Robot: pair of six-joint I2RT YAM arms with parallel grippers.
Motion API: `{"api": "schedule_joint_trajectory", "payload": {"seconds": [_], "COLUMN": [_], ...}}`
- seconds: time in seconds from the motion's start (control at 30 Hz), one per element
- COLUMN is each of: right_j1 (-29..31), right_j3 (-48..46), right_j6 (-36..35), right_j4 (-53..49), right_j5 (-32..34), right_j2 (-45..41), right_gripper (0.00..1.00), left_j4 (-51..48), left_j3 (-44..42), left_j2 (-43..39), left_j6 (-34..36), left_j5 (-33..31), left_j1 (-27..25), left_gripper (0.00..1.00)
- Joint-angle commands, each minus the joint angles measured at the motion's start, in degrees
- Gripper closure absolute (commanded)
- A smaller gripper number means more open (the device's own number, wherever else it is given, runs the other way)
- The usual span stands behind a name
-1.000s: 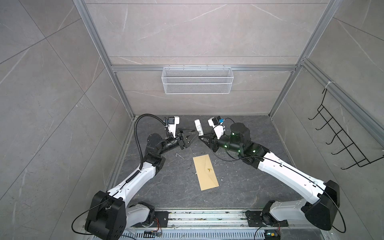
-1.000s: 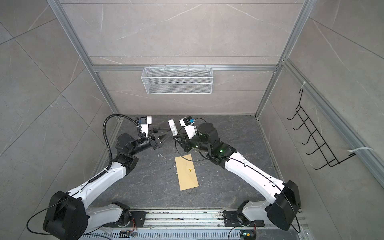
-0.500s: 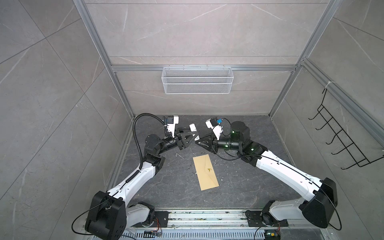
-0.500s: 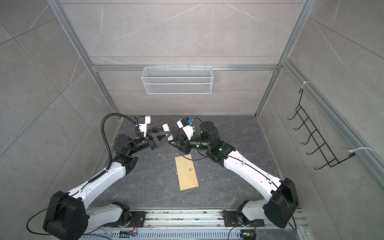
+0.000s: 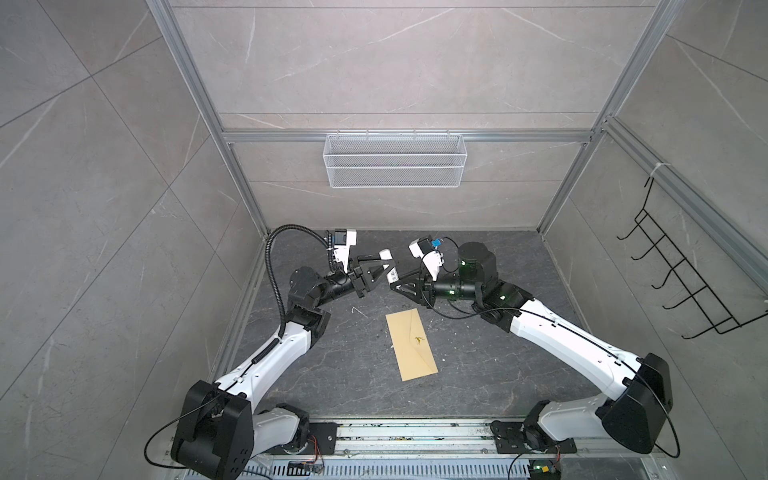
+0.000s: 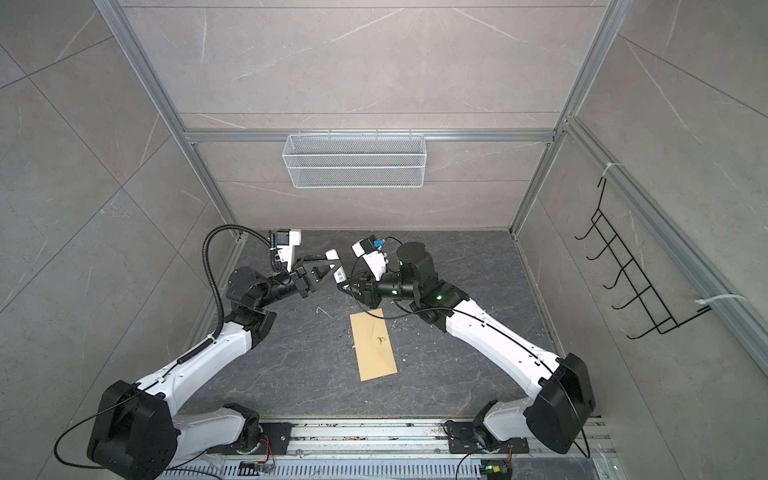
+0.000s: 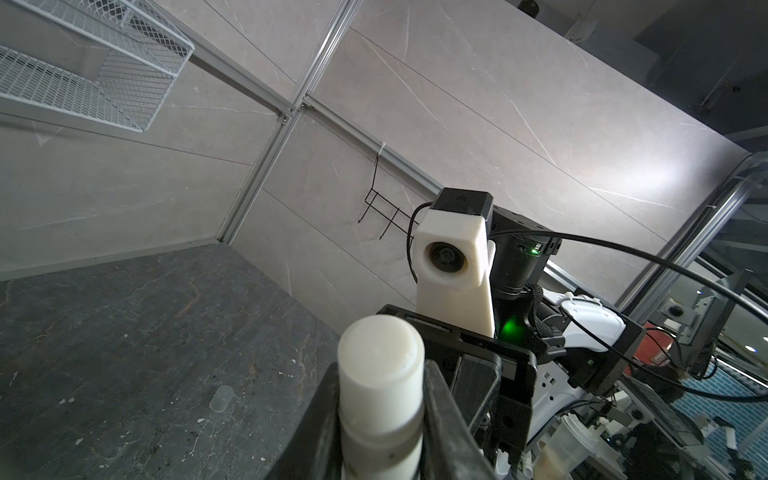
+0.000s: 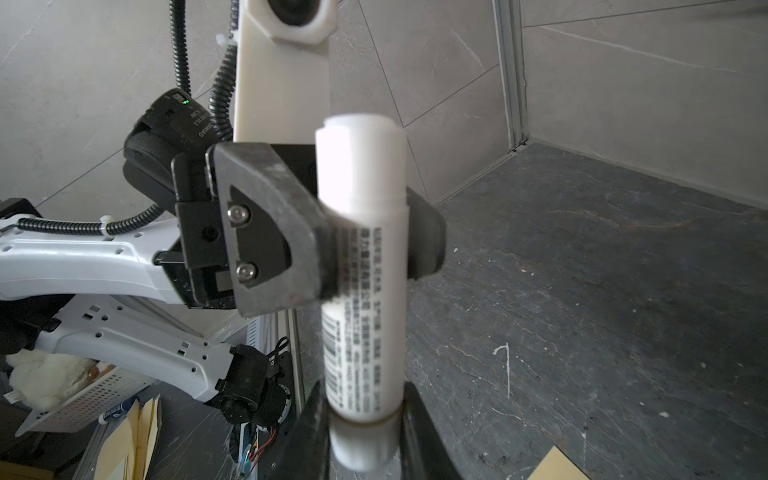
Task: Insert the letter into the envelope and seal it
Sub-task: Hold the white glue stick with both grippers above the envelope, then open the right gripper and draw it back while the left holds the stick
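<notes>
Closing from a wide spread a second ago, the left gripper (image 7: 380,417) has met the glue stick (image 8: 360,166) and now pinches its upper barrel, a finger pressed to each side. The right gripper (image 8: 365,424) is narrow too, clamped on the foot of the same stick. The tube therefore stands roughly upright in the air between the two arms, over the far part of the table (image 5: 498,365).

My guess is that one arm steadies the barrel while the other twists it or takes it over. I can't tell which. A small clear cap (image 7: 222,398) lies on the table beyond, which suggests the stick is uncapped for gluing.

The envelope (image 5: 411,347) lies flat and slanted nearer the front, below and well apart from both grippers, and its flap looks folded down. The letter shows nowhere, so I take it to be inside already.

Bare table surrounds the envelope on every side, leaving room to come down on it. The right arm's black cable (image 6: 386,316) droops over its far corner, and the back wall stands close behind the grippers.
</notes>
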Motion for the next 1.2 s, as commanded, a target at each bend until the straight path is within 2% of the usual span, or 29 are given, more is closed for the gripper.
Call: {"api": "schedule_joint_trajectory", "payload": {"seconds": [0.0, 0.13, 0.33, 0.57, 0.67, 0.77, 0.87, 1.03, 1.17], "right_j1": [0.03, 0.99, 9.42, 19.82, 23.59, 26.94, 28.19, 27.38, 23.81], "right_j3": [2.83, 3.57, 6.68, 11.61, 14.46, 16.71, 17.83, 14.77, 12.64], "right_j6": [-0.79, -1.69, -9.71, -16.36, -21.65, -29.28, -33.16, -26.54, -19.35], "right_j4": [-2.18, -4.38, -8.71, -7.6, -5.65, -0.86, 1.11, -1.46, -7.28], "right_j5": [5.55, 14.98, 42.02, 74.07, 85.29, 93.76, 94.96, 85.85, 73.72], "right_j2": [0.18, -0.23, 0.83, 7.2, 11.56, 16.15, 18.6, 14.65, 9.97], "right_gripper": [1.0, 1.0, 1.0, 1.0, 1.0, 1.0, 1.0, 0.99, 0.81], "left_j4": [-5.57, -13.56, -16.62, -18.69, -18.89, -18.86, -18.89, -19.12, -18.91], "left_j3": [1.79, 1.52, 0.71, 0.38, 0.37, 0.41, 0.21, 0.01, -0.04], "left_j2": [-2.35, -3.7, -3.29, -2.57, -2.06, -1.73, -1.85, -2.68, -3.58], "left_j6": [6.17, 8.6, 8.8, 8.82, 8.63, 8.25, 8.07, 8.49, 8.86], "left_j5": [-3.76, -11.41, -17.42, -21.87, -22.63, -23.26, -23.84, -23.68, -24.0], "left_j1": [0.31, 0.14, -0.56, -1.79, -2.21, -2.5, -2.57, -2.51, -2.42], "left_gripper": [1.0, 1.0, 1.0, 1.0, 1.0, 1.0, 1.0, 1.0, 1.0]}}
